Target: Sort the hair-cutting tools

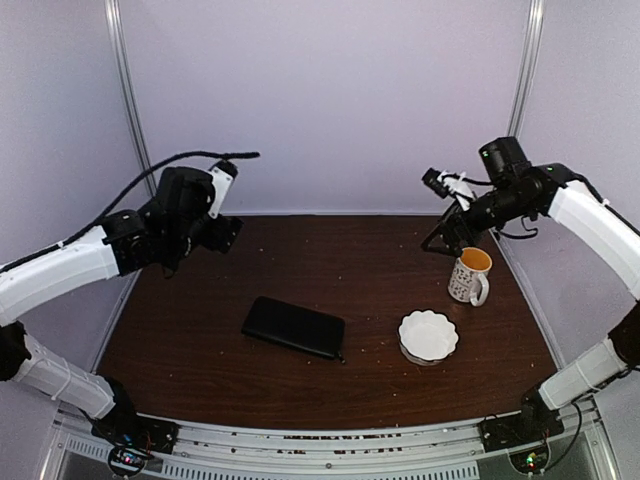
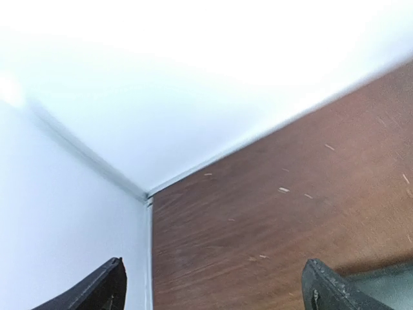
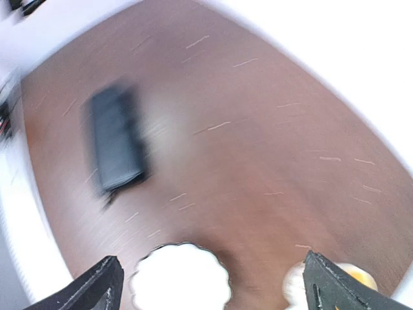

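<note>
No silver scissors and no small black clip-like pieces show in any view. My left gripper (image 1: pixel 226 233) hangs high over the far left of the brown table (image 1: pixel 340 255); in its wrist view (image 2: pixel 216 294) the jaws stand wide apart and empty, facing the table's far left corner. My right gripper (image 1: pixel 441 240) hangs above the far right, just behind a mug (image 1: pixel 470 274); in its wrist view (image 3: pixel 213 287) the jaws stand wide apart and empty.
A flat black zip case (image 1: pixel 293 327) lies shut at the table's middle, also blurred in the right wrist view (image 3: pixel 116 139). A white scalloped bowl (image 1: pixel 428 335) sits to its right, empty (image 3: pixel 181 281). The speckled mug has an orange inside. White walls close the back and sides.
</note>
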Controlling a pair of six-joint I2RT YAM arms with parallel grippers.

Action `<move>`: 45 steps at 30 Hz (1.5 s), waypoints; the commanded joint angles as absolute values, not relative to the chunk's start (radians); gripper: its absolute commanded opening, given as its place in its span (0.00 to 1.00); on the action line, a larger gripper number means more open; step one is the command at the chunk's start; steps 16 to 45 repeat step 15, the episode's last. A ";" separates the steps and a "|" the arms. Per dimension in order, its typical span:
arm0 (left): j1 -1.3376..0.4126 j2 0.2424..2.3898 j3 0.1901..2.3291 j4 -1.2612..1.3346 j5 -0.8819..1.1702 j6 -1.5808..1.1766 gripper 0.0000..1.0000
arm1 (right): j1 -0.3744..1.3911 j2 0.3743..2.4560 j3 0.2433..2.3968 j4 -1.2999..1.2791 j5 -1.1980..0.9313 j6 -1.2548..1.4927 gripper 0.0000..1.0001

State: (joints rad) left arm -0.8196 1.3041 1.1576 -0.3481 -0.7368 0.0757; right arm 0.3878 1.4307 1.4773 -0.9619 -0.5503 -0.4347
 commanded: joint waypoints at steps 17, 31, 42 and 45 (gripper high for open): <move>-0.577 1.136 1.026 -0.155 -0.834 -0.019 0.98 | 0.038 1.031 0.942 -0.195 -0.176 0.003 1.00; -0.577 1.136 1.026 -0.155 -0.834 -0.019 0.98 | 0.038 1.031 0.942 -0.195 -0.176 0.003 1.00; -0.577 1.136 1.026 -0.155 -0.834 -0.019 0.98 | 0.038 1.031 0.942 -0.195 -0.176 0.003 1.00; -0.577 1.136 1.026 -0.155 -0.834 -0.019 0.98 | 0.038 1.031 0.942 -0.195 -0.176 0.003 1.00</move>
